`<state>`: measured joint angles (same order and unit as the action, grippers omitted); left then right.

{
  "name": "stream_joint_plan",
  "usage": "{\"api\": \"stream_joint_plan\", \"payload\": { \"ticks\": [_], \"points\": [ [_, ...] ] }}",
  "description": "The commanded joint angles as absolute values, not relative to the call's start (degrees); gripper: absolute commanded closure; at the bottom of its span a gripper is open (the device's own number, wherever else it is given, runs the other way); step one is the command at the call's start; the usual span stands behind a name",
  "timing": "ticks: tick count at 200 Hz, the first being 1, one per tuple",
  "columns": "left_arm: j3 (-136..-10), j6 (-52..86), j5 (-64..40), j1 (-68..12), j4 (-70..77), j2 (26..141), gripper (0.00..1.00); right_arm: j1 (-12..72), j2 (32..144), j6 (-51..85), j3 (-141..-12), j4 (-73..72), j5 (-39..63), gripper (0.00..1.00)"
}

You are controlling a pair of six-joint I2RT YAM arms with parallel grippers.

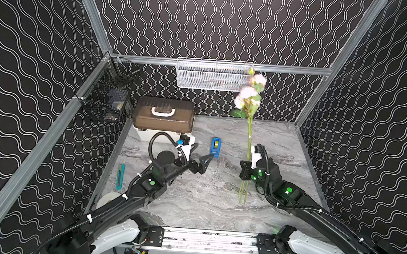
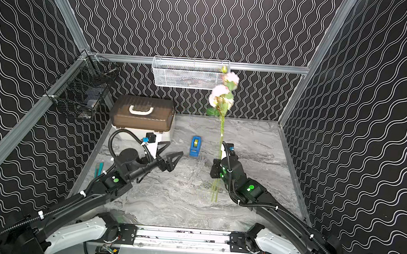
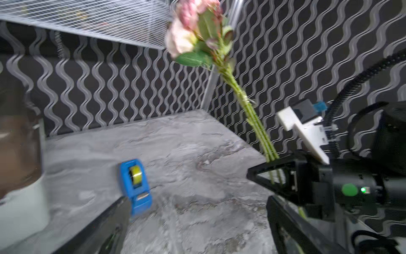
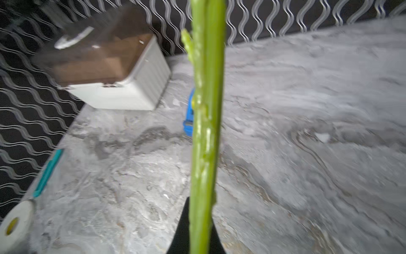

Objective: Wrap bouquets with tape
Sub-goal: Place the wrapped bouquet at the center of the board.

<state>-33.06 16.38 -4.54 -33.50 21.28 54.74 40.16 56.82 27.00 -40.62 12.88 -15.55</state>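
While right jaws clamp bouquet point(image 1: 247, 97) by stems, upright, right of centre above surface point(image 1: 204, 201), left jaws gape empty just left of tape point(image 3: 135, 174) in blue dispenser point(image 1: 215, 151), mid-surface. Judged: bouquet lifted; stems already wrapped with tape; laying bouquet down left.

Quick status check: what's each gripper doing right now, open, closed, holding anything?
The left gripper is open and holds nothing.
The right gripper is shut on the stems of the bouquet, which it holds upright.
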Motion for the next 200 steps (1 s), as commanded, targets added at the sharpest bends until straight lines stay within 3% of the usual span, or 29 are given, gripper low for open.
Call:
{"api": "stream_joint_plan", "payload": {
  "ticks": [1,64,89,107,167,200],
  "points": [
    [-27.6,15.5,5.1,-33.4,19.8,51.6,0.0,38.1,58.0,32.1,-38.0,18.9,-14.7,1.0],
    [-20.6,21.6,23.4,-33.4,10.9,44.8,0.0,34.7,64.9,33.4,-30.0,10.4,-12.6,1.0],
    [-25.6,23.2,35.0,-33.3,-0.6,44.6,0.0,32.9,67.6,32.4,-29.1,7.0,-11.6,1.0],
    [-32.0,21.9,38.0,-33.4,-9.6,44.5,0.0,31.8,68.6,32.4,-28.1,5.5,-9.9,1.0],
    [-32.4,19.3,28.4,-33.4,3.4,48.3,0.0,30.4,72.9,32.1,-28.7,2.0,-9.2,0.99],
    [-42.0,17.8,22.0,-33.4,-4.5,55.5,0.0,28.4,76.4,30.8,-29.7,-0.9,-7.6,0.98]
  ]
}}
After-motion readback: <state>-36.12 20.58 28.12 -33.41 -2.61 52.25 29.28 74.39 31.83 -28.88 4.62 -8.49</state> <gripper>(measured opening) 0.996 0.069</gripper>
